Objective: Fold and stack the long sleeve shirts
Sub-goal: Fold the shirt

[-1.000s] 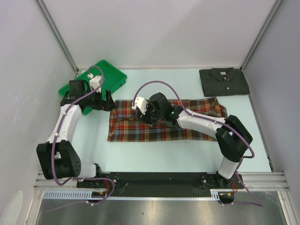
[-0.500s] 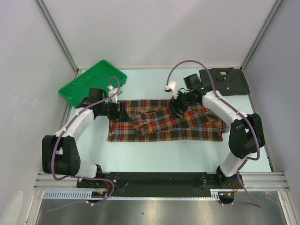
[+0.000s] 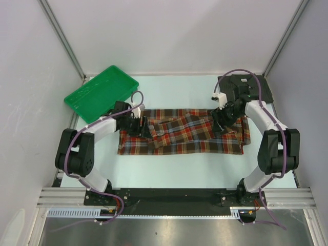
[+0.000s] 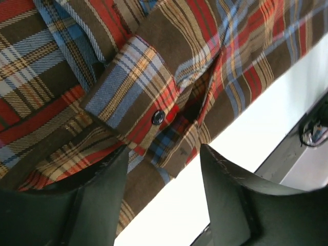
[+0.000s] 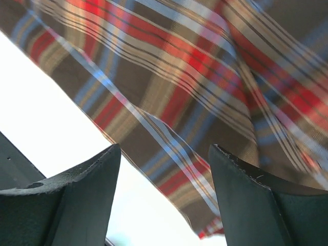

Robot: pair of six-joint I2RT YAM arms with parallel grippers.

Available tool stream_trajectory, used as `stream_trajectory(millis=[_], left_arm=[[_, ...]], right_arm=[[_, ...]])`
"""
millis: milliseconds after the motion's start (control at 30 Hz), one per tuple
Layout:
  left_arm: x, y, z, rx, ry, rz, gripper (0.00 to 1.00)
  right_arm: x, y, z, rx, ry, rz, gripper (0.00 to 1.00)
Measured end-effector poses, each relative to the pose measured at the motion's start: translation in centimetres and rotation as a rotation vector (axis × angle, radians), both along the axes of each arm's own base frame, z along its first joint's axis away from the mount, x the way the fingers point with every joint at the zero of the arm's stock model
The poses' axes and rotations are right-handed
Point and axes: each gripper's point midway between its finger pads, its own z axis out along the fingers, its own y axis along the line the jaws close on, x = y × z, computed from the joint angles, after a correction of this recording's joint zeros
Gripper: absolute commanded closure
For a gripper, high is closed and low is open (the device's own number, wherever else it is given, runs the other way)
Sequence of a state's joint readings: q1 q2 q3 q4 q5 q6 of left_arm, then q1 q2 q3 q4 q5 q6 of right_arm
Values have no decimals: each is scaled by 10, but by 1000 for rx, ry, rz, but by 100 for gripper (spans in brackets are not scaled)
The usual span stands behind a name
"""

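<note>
On the pale table, both jaws gape, empty, over the plaid shirt.

Pale table, plaid shirt, grey shirt, green tray

The left claw hung open at the left end of the plaid shirt, the right claw open at its right.

grey shirt half behind right arm, plaid shirt blurred (close)
</note>
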State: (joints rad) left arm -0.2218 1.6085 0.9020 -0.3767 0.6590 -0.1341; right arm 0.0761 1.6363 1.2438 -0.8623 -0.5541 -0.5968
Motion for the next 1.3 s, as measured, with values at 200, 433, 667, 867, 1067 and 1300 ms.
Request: stream_trajectory(millis=[200,433,667,867,1067,1300], left_arm=[[8,-1,-5,33,2,57,39],[9,-6,-9,39,12,75,81],[5,-5,-3,46,-14,47,100],[-2,5,-5,99,-14,18,100],[2,11,-1,133,-44,-12,100],[4,17,0,160,-70,-39,100]], right_arm=[[-4,-45,-2,-25,48,-130,27],[-12,-93,-20,-24,159,-285,32],[-16,-100,-35,-19,221,-308,43],[-13,-99,-40,-12,224,-309,46],[-3,-94,-56,-18,233,-303,55],[5,-88,-69,-37,251,-300,100]])
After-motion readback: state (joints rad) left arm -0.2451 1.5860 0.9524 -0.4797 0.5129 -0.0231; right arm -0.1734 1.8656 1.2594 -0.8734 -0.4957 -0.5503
